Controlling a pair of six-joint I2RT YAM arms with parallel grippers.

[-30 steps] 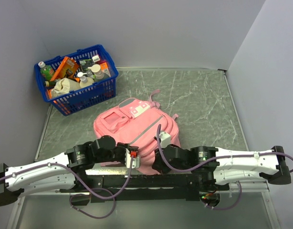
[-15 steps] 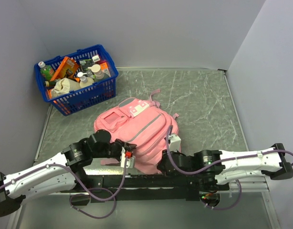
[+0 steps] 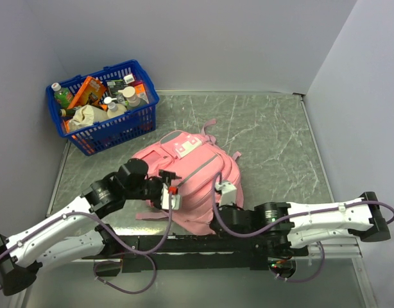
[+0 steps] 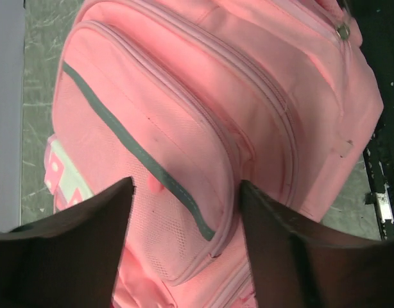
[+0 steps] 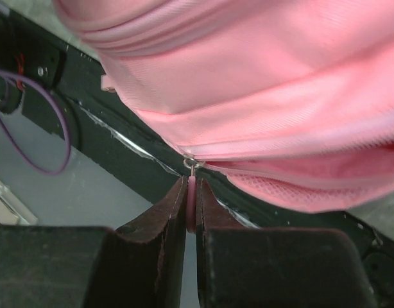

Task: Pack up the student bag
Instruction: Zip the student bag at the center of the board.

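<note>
Operator, your right gripper is pinching the student bag's six-o'clock zipper pull. Your left gripper is hovering open-jawed at nine.

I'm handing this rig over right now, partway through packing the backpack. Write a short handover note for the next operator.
Left gripper: open and empty, over the front of the large soft pink fabric backpack.
Right gripper: shut on the small pink zipper pull at the backpack's near edge.
Layout: the backpack lies flat on the grey marbled table top. The blue plastic basket sits at the far left corner, holding bottles and an orange box.
Done: zipper pull gripped. An opening already shows in the bag.
Left: probably finish unzipping, move the basket items into the bag, then close it.
</note>
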